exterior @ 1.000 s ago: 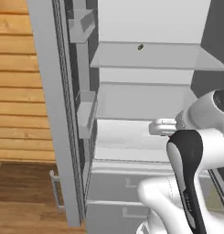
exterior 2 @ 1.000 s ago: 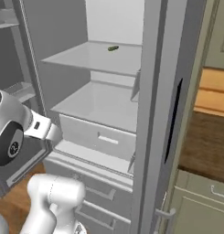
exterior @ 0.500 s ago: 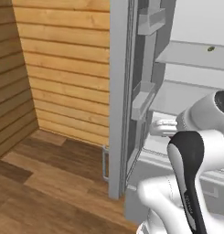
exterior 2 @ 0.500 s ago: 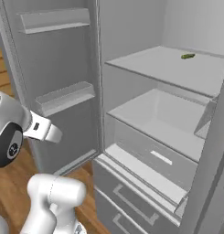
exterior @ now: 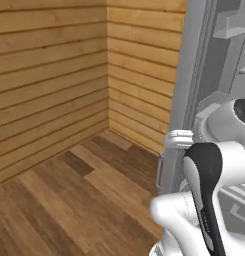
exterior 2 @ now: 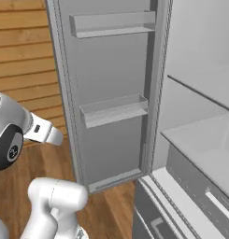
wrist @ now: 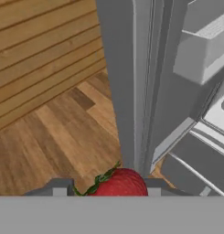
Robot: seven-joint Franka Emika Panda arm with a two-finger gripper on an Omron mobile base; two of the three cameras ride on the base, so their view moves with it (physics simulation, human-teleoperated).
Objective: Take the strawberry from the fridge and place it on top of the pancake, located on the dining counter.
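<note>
strawberry (wrist: 122, 183), glossy red, between fingers (wrist: 59, 188)

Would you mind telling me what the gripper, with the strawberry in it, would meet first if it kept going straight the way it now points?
Probably the edge of the open fridge door: in the hand view it stands dead ahead of the gripper and the strawberry. Depth is unclear, so it could pass just beside it toward the wooden floor.
</note>
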